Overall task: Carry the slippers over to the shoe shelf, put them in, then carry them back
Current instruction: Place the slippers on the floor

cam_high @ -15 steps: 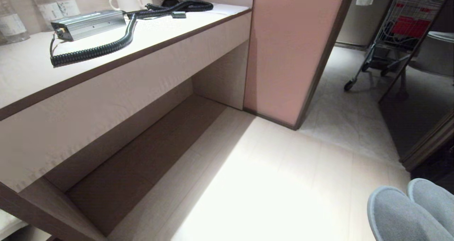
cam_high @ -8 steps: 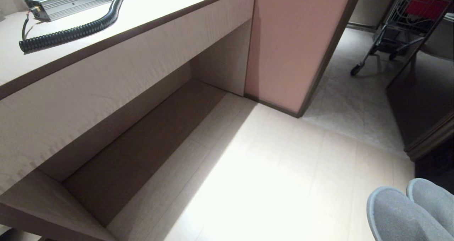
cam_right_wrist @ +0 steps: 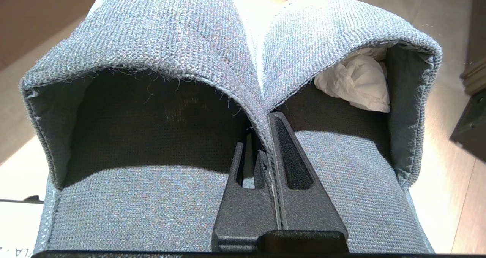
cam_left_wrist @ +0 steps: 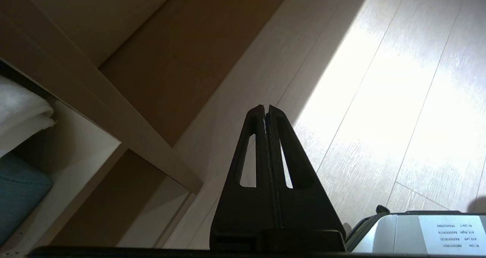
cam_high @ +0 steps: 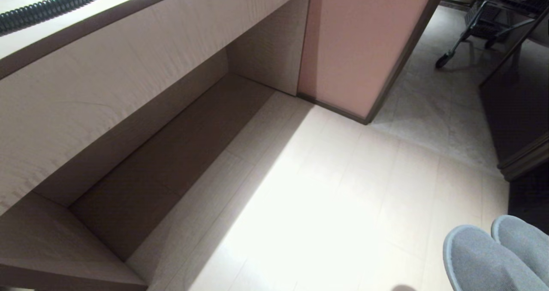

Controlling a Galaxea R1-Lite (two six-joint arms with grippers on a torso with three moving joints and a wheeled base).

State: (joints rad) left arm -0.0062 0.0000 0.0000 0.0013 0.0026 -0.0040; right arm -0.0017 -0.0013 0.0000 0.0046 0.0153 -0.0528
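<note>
1. Here, nearest to the robot, the right tool (cam_right_wrist: 270, 115) is closed on the slippers (cam_right_wrist: 243, 53): its two fingers pinch together the inner edges of the two wide upper bands, one finger inside each foot opening.
2. There are two slippers, both of grey-blue knitted fabric, held side by side above the floor. One crumpled white paper (cam_right_wrist: 357, 84) sits inside one of them; the other opening is dark, and I see nothing in it.
3. In the head view the two rounded toes of the slippers (cam_high: 497, 256) show at the lower right corner, above the pale plank floor (cam_high: 326, 205).
4. The left tool (cam_left_wrist: 265, 110) is also fully closed, its two black fingers pressed together, and it holds nothing. It hangs above the floor, near the front edge of the furniture.
5. One white label (cam_left_wrist: 452, 233) is on the robot body beside the left tool. It carries a few lines of small print, seen upside down, too small for me to read with certainty.
6. Further on, the shoe shelf (cam_high: 171, 154) is a low, wide open space under the table (cam_high: 107, 81), with one vertical divider panel (cam_high: 51, 244) at its near end. The slippers are well apart from it.
7. On the table one black coiled cable (cam_high: 51, 6) is visible.
8. Farthest, one wheeled cart (cam_high: 480, 25) stands on the floor behind the pink wall (cam_high: 360, 42).
</note>
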